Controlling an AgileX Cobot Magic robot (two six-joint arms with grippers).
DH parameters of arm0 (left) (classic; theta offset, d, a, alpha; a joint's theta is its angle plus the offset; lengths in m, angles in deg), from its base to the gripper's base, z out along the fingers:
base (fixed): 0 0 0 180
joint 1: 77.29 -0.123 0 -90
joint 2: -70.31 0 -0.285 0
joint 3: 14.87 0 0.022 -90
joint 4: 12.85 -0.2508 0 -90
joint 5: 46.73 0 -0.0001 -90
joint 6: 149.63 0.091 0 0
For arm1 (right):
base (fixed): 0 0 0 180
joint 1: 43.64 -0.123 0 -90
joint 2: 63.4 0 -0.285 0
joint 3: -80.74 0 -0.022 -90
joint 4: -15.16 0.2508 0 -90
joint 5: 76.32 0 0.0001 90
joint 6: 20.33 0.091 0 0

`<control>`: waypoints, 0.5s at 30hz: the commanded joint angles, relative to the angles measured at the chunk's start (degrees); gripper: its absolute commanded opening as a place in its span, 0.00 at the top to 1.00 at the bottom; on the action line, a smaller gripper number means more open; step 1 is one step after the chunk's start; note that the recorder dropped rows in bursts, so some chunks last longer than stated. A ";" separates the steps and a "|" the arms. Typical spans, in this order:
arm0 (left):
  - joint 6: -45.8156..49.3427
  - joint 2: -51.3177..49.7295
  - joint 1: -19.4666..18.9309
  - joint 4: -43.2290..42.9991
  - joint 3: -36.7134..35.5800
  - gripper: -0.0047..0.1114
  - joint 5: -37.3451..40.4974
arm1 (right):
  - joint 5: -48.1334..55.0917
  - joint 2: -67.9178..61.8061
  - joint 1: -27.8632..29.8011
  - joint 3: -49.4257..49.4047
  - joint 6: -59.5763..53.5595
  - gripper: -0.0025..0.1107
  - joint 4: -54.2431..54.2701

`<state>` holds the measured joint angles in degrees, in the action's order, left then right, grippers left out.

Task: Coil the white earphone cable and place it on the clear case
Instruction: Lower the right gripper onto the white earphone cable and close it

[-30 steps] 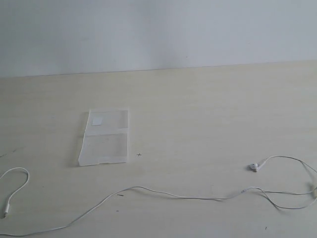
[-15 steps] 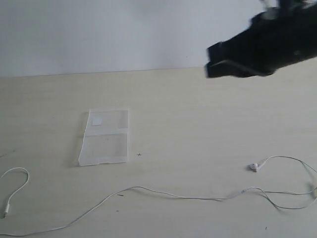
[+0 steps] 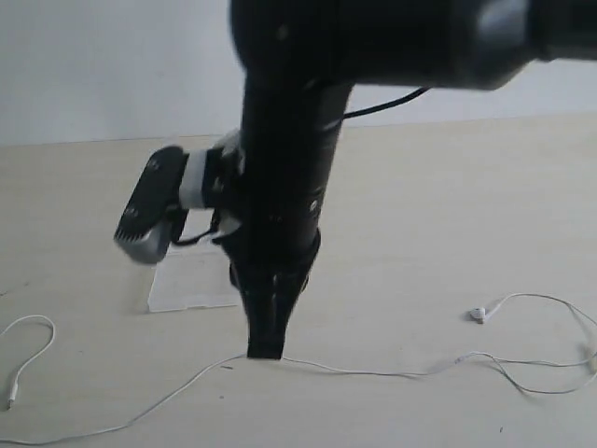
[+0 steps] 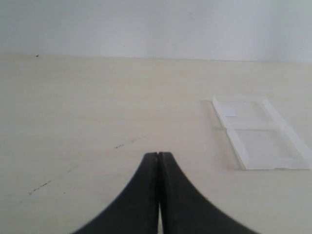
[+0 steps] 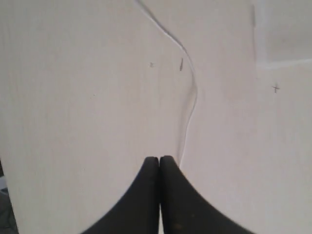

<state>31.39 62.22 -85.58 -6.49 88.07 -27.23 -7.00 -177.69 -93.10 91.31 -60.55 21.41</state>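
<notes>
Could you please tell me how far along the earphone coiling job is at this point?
Done: nothing yet. The white earphone cable lies stretched out, uncoiled, on the table, off the clear case. In hand: the right gripper is shut well above the cable's middle, with the wire below its tips, not visibly pinched. The left gripper is shut, with no cable near it. Left: grasp, coil, set on the case.

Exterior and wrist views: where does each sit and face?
Exterior view: off the arms, facing across the table to the wall; right arm, right fingers well above the cable.
Left wrist view: on the left arm, over shut left fingers toward the case.
Right wrist view: on the right arm, down past shut right fingers toward the cable.
Shared: cable, exterior and right wrist; case, exterior and left wrist.
</notes>
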 commanded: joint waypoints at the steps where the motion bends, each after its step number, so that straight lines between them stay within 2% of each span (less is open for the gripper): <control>1: 0.25 0.30 0.27 -0.04 -0.16 0.96 -0.30 | -2.84 -5.06 -4.24 1.28 0.82 0.89 -2.31; 4: 0.25 0.30 0.27 -0.04 -0.16 0.96 -0.30 | -6.82 -8.06 -5.21 1.28 0.82 0.76 -2.18; 5: 0.25 0.30 0.27 -0.04 -0.16 0.96 -0.30 | -8.93 -9.74 -5.21 1.28 0.82 0.67 -2.32; 7: 0.25 0.30 0.27 -0.04 -0.16 0.96 -0.30 | -11.29 -11.62 -5.21 1.28 3.07 0.57 -4.57; 12: 0.25 0.30 0.27 -0.04 -0.16 0.96 -0.30 | -12.67 -14.93 -5.21 1.28 7.31 0.55 -11.21; 15: 0.25 0.30 0.27 -0.04 -0.16 0.96 -0.30 | -13.77 -15.48 -5.21 1.28 18.48 0.55 -19.95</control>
<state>31.39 62.22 -85.58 -6.49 88.07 -27.23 -19.65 -193.01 -98.22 92.22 -48.60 6.64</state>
